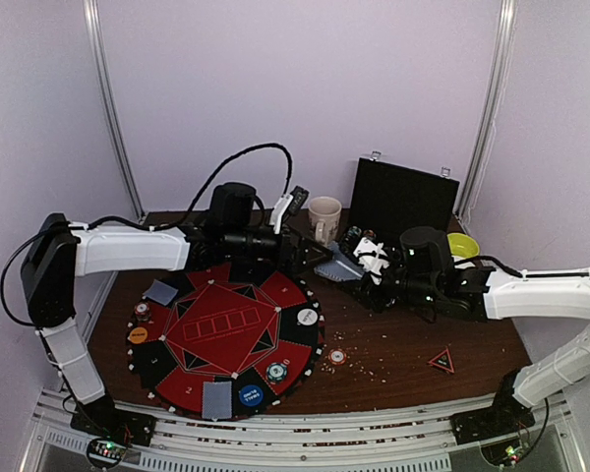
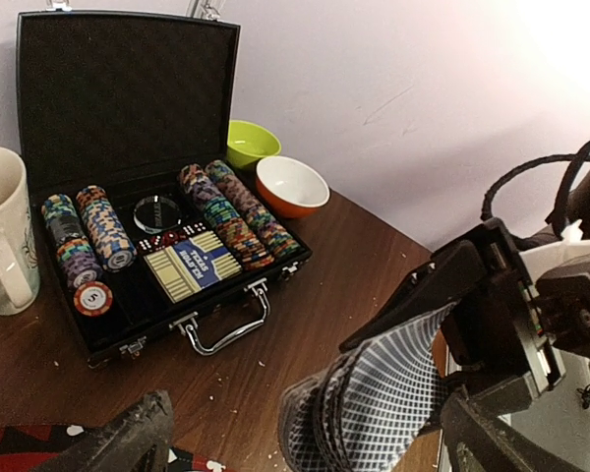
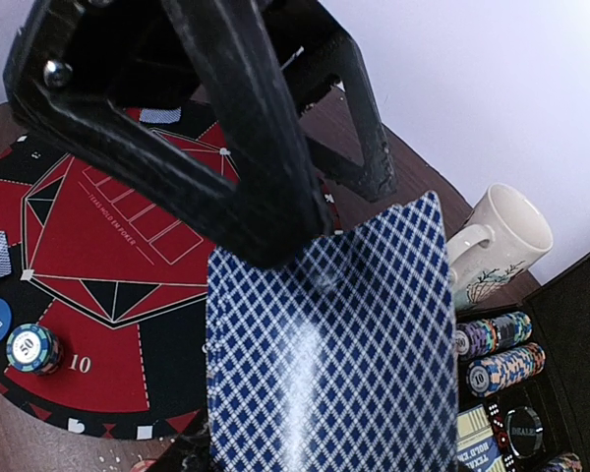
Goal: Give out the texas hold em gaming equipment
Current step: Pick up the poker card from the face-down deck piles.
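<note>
Begin at the left edge of the dark brown wooden worktop [image 1: 403,334]. Find the round red-and-black felt poker mat [image 1: 226,329] across the left half, carrying a face-down left-rim card [image 1: 160,291], an orange round button disc [image 1: 137,335], a face-down near-rim card [image 1: 217,398], a blue round button disc [image 1: 250,395], a striped-edge poker chip stack [image 1: 276,372] and a white round button disc [image 1: 307,317].

Move right to the left tool [image 1: 305,254], just past the far rim of the mat, toward the middle of the far edge. Read it as spread: in the left wrist view, note one black finger [image 2: 128,442] low left and its partner low right, well apart.

Find the fan of grey-blue diamond-backed playing cards [image 1: 334,265] directly right of the left tool, held off the worktop. Take its long axis as left-right: free end toward the left tool, gripped end in the right tool [image 1: 356,270], pressed together on the fan. In the right wrist view, note one left finger across the upper corner of the top card and the other behind the far edge; cannot tell whether touching.

Judge the coming move as a close on that free end and a draw leftward; assign it to the left arm, nearer the mat.

Mind the surface: smooth wood, scattered crumbs. Mind the room: cream ceramic mug [image 1: 324,216] just behind both tools, open black chip case [image 1: 403,202] at the far right corner, yellow-green bowl [image 1: 462,244] beside it. Favour the near-left side for withdrawal.
</note>
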### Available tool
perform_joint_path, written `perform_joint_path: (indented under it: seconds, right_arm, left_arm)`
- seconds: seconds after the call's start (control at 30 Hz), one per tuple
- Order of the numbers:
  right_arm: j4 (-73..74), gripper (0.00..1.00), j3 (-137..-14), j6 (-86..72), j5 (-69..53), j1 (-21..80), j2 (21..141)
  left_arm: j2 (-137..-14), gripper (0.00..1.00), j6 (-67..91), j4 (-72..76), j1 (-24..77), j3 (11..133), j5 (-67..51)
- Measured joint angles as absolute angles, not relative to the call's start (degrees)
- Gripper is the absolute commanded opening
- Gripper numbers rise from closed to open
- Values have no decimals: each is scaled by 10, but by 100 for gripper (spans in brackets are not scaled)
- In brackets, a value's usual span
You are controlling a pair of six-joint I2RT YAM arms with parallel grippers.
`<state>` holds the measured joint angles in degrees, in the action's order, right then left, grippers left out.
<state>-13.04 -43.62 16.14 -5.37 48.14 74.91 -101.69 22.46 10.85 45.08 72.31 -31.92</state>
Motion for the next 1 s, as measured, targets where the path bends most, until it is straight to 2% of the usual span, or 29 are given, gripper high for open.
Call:
perform_joint_path:
  seconds: [0.13,0.27,0.33,0.43,0.57,0.63,0.87,1.0]
  right_arm:
    - [-136,48,-438,162,-55,482,750]
    - [-139,48,-438,162,-55,482,751]
    - [-139,48,-438,161,-55,482,752]
    - [-139,48,-438,161,-55,482,752]
    - [-140,48,-438,162,-55,482,752]
    - [-140,48,-438,161,-55,482,752]
    - [-143,48,-438,161,-54,482,752]
    - [-143,48,-438,161,-54,482,752]
  left_arm:
    - [-1036,93,219,101,452,741,-317]
    - [-1044,76,205,88,454,759,-320]
    - [-1049,70,197,84,455,768,-325]
    - [-1059,69,186,72,455,785,-337]
    - [-1064,75,171,56,455,792,-349]
    - [-1065,75,164,51,455,792,-356]
    - [-1071,47,151,25,460,803,-337]
    - [-1071,40,147,24,460,803,-342]
